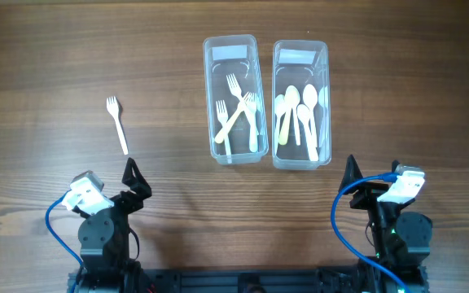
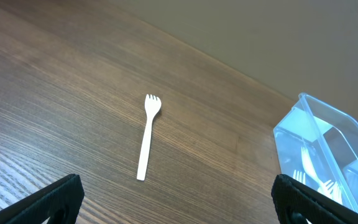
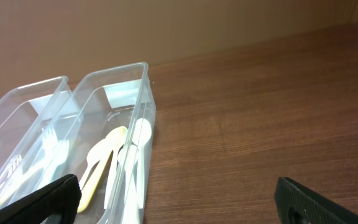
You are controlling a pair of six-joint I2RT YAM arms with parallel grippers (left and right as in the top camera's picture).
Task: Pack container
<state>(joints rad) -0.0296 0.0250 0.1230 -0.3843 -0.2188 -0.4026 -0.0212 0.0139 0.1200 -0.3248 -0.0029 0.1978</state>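
Note:
A white plastic fork (image 1: 117,124) lies alone on the wooden table at the left; it also shows in the left wrist view (image 2: 148,144). Two clear plastic containers stand at the back centre. The left container (image 1: 212,98) holds several forks. The right container (image 1: 326,106) holds several spoons, also seen in the right wrist view (image 3: 143,93). My left gripper (image 1: 135,181) is open and empty, near the front left, short of the loose fork. My right gripper (image 1: 357,185) is open and empty at the front right, below the spoon container.
The wooden table (image 1: 55,65) extends all round. The left container's corner (image 2: 303,102) shows at the right of the left wrist view.

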